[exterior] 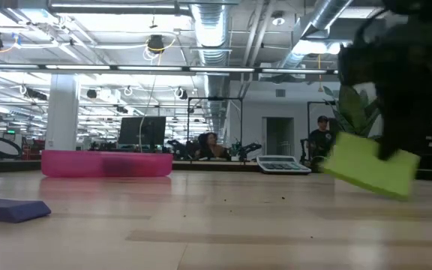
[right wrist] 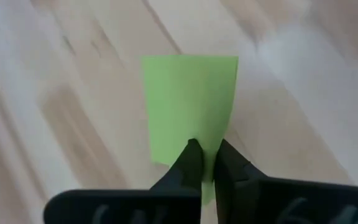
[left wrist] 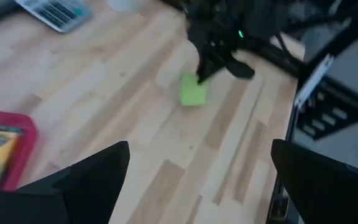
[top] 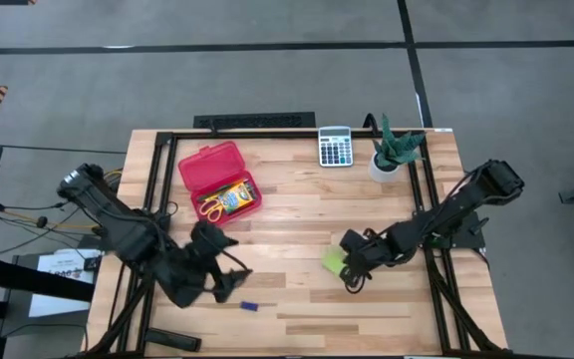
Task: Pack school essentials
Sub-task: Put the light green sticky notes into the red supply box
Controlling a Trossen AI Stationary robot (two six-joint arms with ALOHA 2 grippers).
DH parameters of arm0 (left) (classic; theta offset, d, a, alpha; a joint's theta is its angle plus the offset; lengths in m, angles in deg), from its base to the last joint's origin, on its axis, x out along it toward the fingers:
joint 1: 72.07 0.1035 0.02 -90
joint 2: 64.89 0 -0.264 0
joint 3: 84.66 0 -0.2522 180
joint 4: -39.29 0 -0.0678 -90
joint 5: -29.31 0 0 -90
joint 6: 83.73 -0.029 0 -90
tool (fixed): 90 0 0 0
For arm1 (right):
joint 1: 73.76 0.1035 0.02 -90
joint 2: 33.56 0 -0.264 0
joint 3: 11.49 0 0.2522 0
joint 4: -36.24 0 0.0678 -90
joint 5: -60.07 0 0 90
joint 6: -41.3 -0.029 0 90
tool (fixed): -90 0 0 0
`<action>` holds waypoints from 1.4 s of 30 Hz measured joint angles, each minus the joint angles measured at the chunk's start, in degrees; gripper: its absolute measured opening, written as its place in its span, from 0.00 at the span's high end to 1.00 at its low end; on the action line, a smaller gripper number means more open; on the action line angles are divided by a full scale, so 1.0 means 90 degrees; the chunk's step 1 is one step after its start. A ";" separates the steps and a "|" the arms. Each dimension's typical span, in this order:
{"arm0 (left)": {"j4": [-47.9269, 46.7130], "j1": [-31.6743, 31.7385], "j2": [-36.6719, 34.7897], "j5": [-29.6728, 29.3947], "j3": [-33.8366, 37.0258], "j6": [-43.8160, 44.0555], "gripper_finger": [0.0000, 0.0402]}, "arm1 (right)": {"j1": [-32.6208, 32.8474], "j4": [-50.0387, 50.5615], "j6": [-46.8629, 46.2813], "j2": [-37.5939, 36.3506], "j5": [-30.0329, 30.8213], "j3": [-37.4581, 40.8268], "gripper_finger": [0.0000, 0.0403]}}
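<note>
My right gripper [top: 350, 267] is shut on the lime sticky-note pad [top: 334, 261] at the table's right middle; the pad also shows in the low view [exterior: 370, 166] and the left wrist view [left wrist: 193, 93]. My left gripper [left wrist: 197, 180] is open and empty over the near left of the table [top: 217, 277]. The red case [top: 217, 179] lies open at the far left, holding the crayon box [top: 235, 195] and the yellow-handled scissors [top: 210, 207]. The tiny blue eraser [top: 250, 305] lies flat on the table near the front edge. My right gripper pinches the pad between its two fingers at one edge [right wrist: 194, 134], only a narrow strip of it. The rest of the pad sticks out beyond the fingertips [right wrist: 194, 155]. The pad is tilted, one end raised off the table [exterior: 351, 154]; whether its low corner touches the wood I cannot tell.
The grey calculator [top: 335, 146] and a potted plant [top: 395, 152] stand at the far edge. Bare wood lies between the pad and the red case. The black frame rails [top: 431, 249] run along the table's right and left sides.
</note>
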 joint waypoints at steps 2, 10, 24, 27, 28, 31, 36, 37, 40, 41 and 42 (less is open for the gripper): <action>-0.0060 0.0002 -0.0186 -0.0115 0.0058 0.0110 0.04 | 0.0038 -0.0410 -0.0207 -0.0077 0.0387 -0.0004 0.95; 0.1481 0.0068 -0.1348 -0.0135 0.2093 0.1310 0.04 | 0.0022 -0.2142 -0.0123 -0.0107 0.1825 -0.0374 0.95; 0.5666 0.1019 -0.1868 -0.0251 0.4789 0.0129 0.04 | -0.0680 -0.2425 0.1031 -0.0092 0.2425 -0.1613 0.93; 0.6020 0.1290 -0.1669 -0.0058 0.4785 -0.0341 0.04 | -0.0767 -0.2433 0.1037 -0.0092 0.2421 -0.1641 0.92; 0.6142 0.1378 -0.1582 0.0013 0.4783 -0.0427 0.04 | -0.0794 -0.2438 0.1044 -0.0092 0.2420 -0.1644 0.92; 0.6319 0.1617 -0.1318 0.0204 0.4782 -0.0482 0.04 | -0.0831 -0.2451 0.1054 -0.0092 0.2415 -0.1644 0.92; 0.7035 0.1977 -0.0867 0.0520 0.4782 -0.0602 0.04 | -0.0831 -0.2452 0.1090 -0.0092 0.2402 -0.1644 0.92; 0.7215 0.2037 -0.0794 0.0588 0.4782 -0.0646 0.04 | -0.0831 -0.2453 0.1096 -0.0092 0.2398 -0.1644 0.92; 0.7753 0.2209 -0.0558 0.0791 0.4782 -0.0827 0.04 | -0.0829 -0.2443 0.1104 -0.0092 0.2393 -0.1644 0.91; 0.7887 0.2264 -0.0498 0.0876 0.4782 -0.0881 0.04 | -0.0829 -0.2431 0.1104 -0.0092 0.2393 -0.1644 0.91; 0.7997 0.2302 -0.0467 0.0963 0.4782 -0.0926 0.04 | -0.0829 -0.2422 0.1102 -0.0092 0.2391 -0.1644 0.92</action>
